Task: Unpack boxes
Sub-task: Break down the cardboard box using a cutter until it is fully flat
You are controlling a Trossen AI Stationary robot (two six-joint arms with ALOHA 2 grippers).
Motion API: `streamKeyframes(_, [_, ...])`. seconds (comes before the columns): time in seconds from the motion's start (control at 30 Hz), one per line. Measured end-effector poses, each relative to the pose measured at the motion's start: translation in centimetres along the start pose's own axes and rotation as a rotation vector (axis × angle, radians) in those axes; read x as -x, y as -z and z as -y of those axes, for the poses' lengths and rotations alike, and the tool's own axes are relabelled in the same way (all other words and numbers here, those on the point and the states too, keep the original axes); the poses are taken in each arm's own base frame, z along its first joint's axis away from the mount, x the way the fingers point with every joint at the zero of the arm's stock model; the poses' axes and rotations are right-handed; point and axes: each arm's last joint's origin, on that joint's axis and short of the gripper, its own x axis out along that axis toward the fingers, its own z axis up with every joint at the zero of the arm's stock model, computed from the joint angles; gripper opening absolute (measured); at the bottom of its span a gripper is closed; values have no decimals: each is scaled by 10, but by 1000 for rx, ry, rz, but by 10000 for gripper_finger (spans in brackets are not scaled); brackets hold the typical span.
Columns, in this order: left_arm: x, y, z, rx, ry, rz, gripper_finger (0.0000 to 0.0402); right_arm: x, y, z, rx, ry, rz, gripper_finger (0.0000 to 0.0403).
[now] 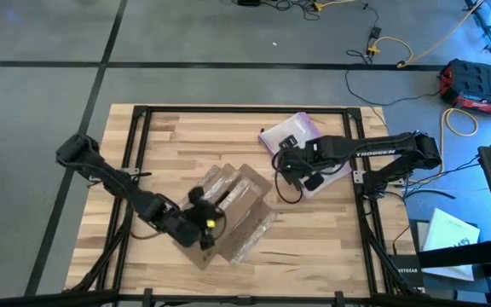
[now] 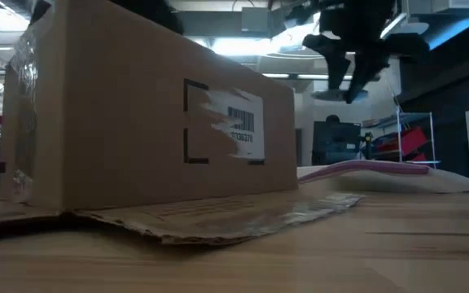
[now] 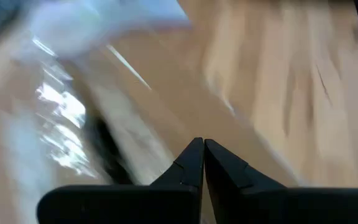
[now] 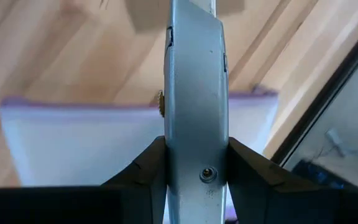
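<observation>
I see the box (image 1: pixel 233 211) lying on the wooden table (image 1: pixel 331 230), left of centre and toward the near edge, its flaps spread flat around it and strips of clear tape catching the light. In the low view the box (image 2: pixel 145 122) stands close to the camera, a torn pale label with a barcode on its side, one flap flat on the boards in front. My left gripper (image 1: pixel 201 223) is down over the box's near-left part; in its wrist view the two dark fingers (image 3: pixel 188 167) are pressed tip to tip with nothing between them, so clenched and empty. My right gripper (image 1: pixel 290 165) hangs above the table right of centre, over the edge of the clear bag (image 1: pixel 301 141) with the purple zip edge. Its wrist view shows the fingers (image 4: pixel 145 168) clamped on both sides of the grey knife-like tool (image 4: pixel 194 93), which runs straight out between them, with the bag (image 4: pixel 73 143) below.
</observation>
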Motion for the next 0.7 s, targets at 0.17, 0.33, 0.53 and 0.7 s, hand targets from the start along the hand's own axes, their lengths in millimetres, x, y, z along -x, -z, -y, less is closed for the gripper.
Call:
streamKeyframes(0.17, [29, -21, -13, 121, -28, 130, 0, 0, -4, 3, 6, -1, 63, 112])
streamKeyframes(0.33, [65, 0, -10, 152, 77, -14, 0, 0, -3, 2, -41, -16, 54, 112])
streamKeyframes(0.53, [104, 39, -1, 246, 172, -318, 0, 0, -4, 5, -80, 3, 72, 112])
streamKeyframes(0.7, [105, 61, 1, 286, 47, -408, 0, -5, 2, 12, -115, -24, 84, 112])
